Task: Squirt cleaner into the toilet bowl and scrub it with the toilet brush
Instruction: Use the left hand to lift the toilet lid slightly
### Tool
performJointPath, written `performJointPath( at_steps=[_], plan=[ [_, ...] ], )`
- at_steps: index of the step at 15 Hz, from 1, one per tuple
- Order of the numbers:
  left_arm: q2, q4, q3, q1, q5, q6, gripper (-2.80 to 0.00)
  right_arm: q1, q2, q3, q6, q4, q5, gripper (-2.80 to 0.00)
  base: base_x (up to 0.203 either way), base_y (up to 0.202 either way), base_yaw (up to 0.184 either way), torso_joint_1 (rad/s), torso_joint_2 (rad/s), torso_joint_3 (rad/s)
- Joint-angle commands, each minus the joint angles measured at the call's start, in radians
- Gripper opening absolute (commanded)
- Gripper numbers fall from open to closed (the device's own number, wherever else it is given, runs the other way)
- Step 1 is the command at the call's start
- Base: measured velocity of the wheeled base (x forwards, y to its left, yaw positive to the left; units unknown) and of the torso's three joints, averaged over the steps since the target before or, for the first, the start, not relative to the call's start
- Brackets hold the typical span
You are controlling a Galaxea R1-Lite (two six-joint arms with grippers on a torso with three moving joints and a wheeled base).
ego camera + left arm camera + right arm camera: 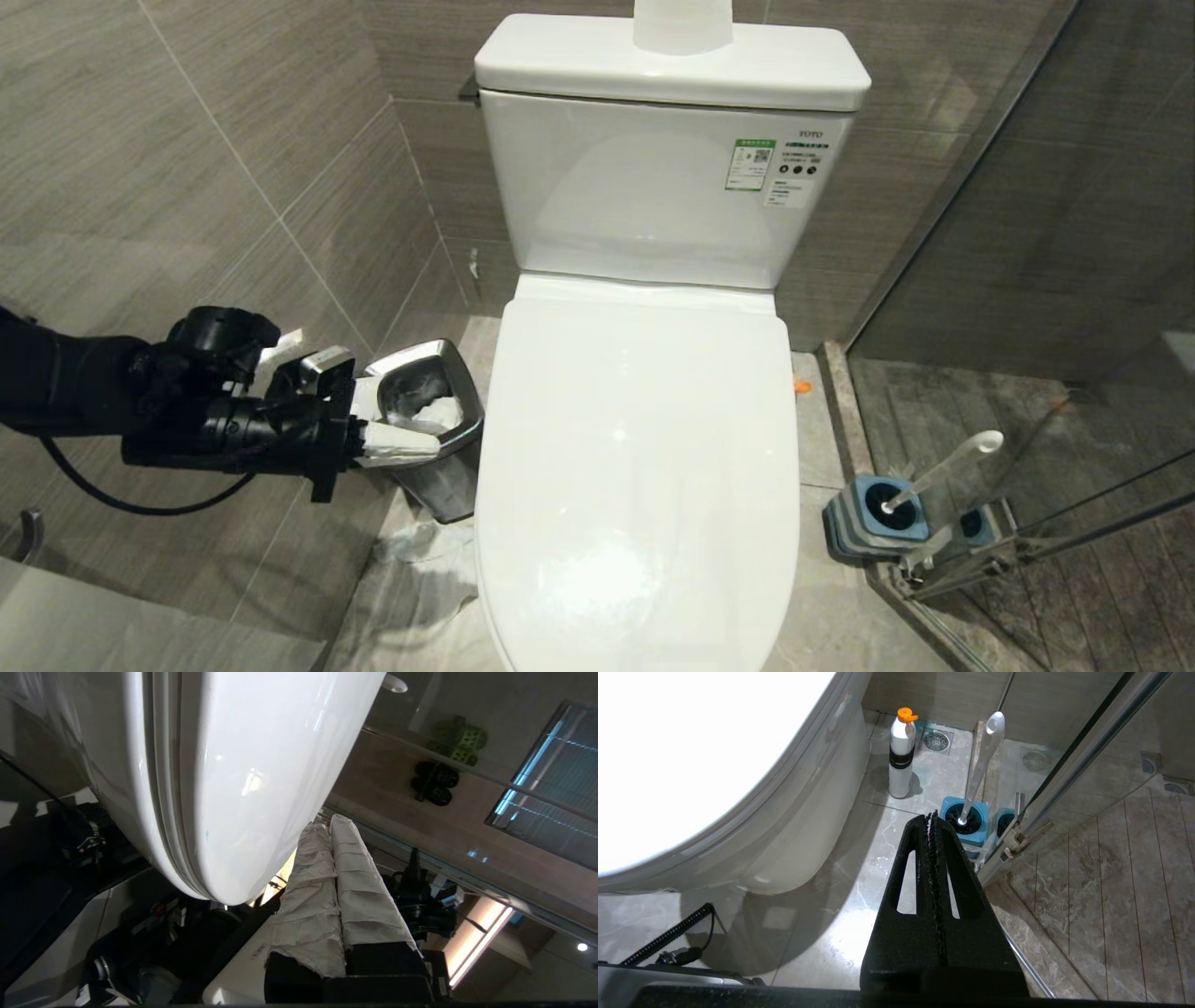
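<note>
Nothing of the task shows as done — the toilet lid (644, 448) is down and the toilet brush (978, 772) stands in its blue holder (966, 826), just beyond the right claw (932, 817), handle upright, leaning slightly. Left claw (425, 445), paper-wrapped fingers together, hangs beside the lid by the waste bin (446, 485). Right claw is closed, empty.

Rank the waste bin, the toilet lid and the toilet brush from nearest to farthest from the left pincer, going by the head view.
From the left pincer:
1. Waste bin, right at its tips, left of the toilet.
2. Toilet lid, closed, just past the bin.
3. Toilet brush, in its holder on the toilet's far, right side.
</note>
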Motion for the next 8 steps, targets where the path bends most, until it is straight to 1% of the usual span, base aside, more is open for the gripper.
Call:
performJointPath(
  at_steps=[1,6,8],
  plan=[
    [0.006,0.003,0.012,0.019,-0.018,-0.003,-2.80,0.000,0.001,0.000,0.000,0.000,0.001,-2.80,0.000,0.000,0.000,0.000,0.00,0.000],
    [0.034,-0.031,0.014,0.020,-0.017,0.031,-2.80,0.000,0.001,0.000,0.000,0.000,0.001,-2.80,0.000,0.000,0.000,0.000,0.00,0.000],
    [0.048,-0.039,0.014,0.019,-0.019,0.031,-2.80,0.000,0.001,0.000,0.000,0.000,0.001,-2.80,0.000,0.000,0.000,0.000,0.00,0.000]
  ],
)
